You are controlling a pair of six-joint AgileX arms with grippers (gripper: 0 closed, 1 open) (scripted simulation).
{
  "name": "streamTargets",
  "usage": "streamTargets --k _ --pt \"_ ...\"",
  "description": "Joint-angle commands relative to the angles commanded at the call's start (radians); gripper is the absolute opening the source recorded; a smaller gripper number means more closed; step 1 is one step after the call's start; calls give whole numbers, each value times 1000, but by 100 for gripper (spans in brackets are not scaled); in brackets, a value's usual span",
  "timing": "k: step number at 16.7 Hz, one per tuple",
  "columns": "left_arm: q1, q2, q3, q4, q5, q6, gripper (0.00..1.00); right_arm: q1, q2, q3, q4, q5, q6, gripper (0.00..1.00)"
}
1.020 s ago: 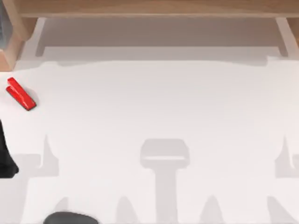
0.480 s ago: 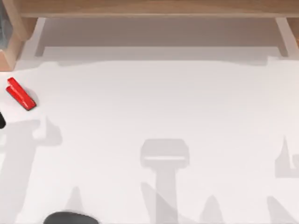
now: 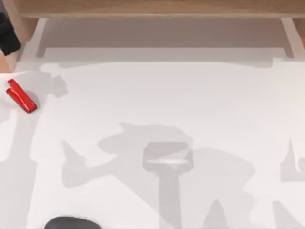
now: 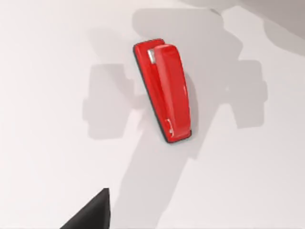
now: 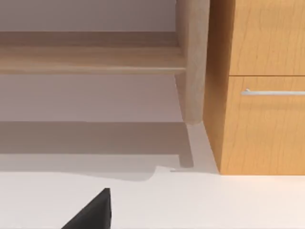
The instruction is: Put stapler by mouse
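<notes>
White tabletop [image 3: 190, 95] runs under you, with a wooden shelf frame [image 3: 152, 7] along its 12 o'clock edge. Starting at the left, you see a black part of the left arm [image 3: 7, 36] at the far 10 o'clock corner, over the frame's leg. Whether the left tool is released or clenched you cannot tell. Just below it, at about 9 o'clock near the left edge, the stapler [image 3: 21, 96] lies flat on the tabletop, slanted, touching nothing. Your left wrist camera looks straight down on the stapler [image 4: 164, 90], with a black tip of the tool body at the picture's edge. At 7 o'clock, on the near edge, the mouse [image 3: 71, 223] sits well apart from the stapler. Your right wrist camera faces a wooden cabinet drawer [image 5: 267, 124] with a metal handle [image 5: 272, 92]; you cannot tell the right tool's state either.
</notes>
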Motion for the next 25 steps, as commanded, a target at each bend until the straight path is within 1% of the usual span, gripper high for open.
streamTargets --k 3,6,9,11,16,25 --pt "1 317 252 -149 -8 -98 100 0 0 0 0 0 0 100" --pt "2 579 467 -268 -15 -179 100 0 0 0 0 0 0 100" --pt "2 762 628 -350 -21 -238 100 0 0 0 0 0 0 100" --pt "2 832 696 -383 -24 -262 100 0 0 0 0 0 0 100" --pt "2 860 723 -395 -26 -272 100 0 0 0 0 0 0 100" --pt "-42 807 678 -406 -29 -318 100 0 0 0 0 0 0 100"
